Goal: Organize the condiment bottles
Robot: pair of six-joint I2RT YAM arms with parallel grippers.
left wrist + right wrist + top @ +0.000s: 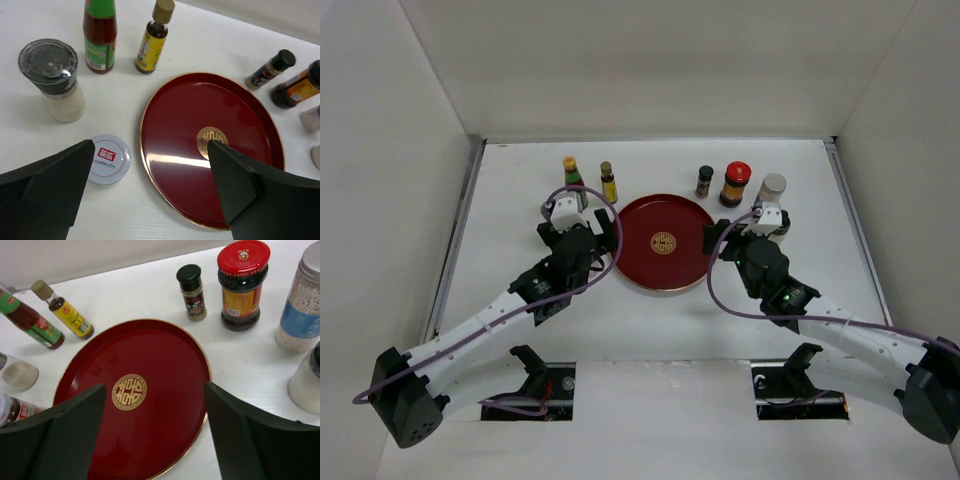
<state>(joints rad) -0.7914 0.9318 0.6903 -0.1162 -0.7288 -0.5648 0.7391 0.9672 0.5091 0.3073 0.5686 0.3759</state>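
Left gripper (150,147) and right gripper (154,387) gaped empty beside one red tray (665,215); two bottles (100,40) and two jars (60,85) stood left of it, four jars (242,285) right.

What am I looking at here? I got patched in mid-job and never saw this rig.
A left arm and right arm are bolted at the table's near edge, each ending in a two-finger claw. The wide picture looks down from above; the other two come from wrist cameras, where the black wedges are that claw's own fingers. A red tray sits mid-table with nothing on it. Bottles and jars, like the green-necked bottle and red-lidded jar, stand beside it. The left claw and right claw are open, holding nothing.
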